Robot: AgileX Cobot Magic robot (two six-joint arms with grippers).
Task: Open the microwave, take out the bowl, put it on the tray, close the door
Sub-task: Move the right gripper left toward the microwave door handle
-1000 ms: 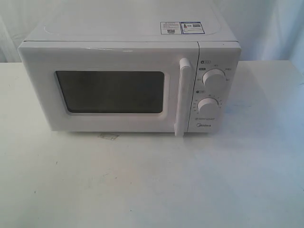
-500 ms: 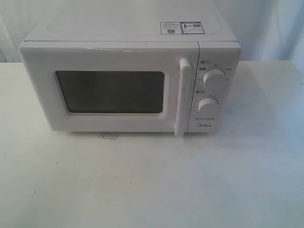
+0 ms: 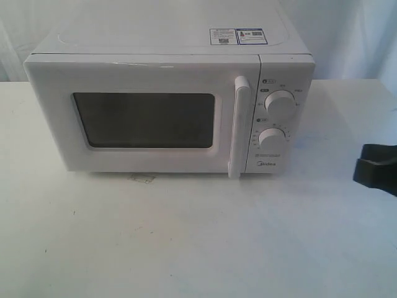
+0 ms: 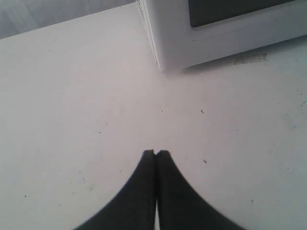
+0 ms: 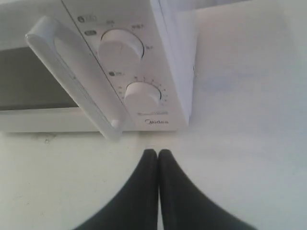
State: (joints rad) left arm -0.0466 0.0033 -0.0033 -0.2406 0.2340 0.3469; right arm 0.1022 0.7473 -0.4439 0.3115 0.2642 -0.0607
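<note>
White microwave (image 3: 173, 77), dark window (image 3: 147, 120); black right tool (image 5: 157, 152); white table (image 3: 186, 242).

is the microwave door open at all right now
No, the door sits flush against the dial panel, with no gap showing along its handle.

The dark window (image 3: 147, 120) in the door (image 3: 49, 112) hides the interior of the microwave (image 3: 167, 43). Print on the stickers (image 3: 239, 35) and the markings around the dials (image 3: 280, 102) are too small to read. The exterior view's right edge cuts off the right hand (image 3: 371, 171); the left wrist view shows only one microwave corner.
</note>
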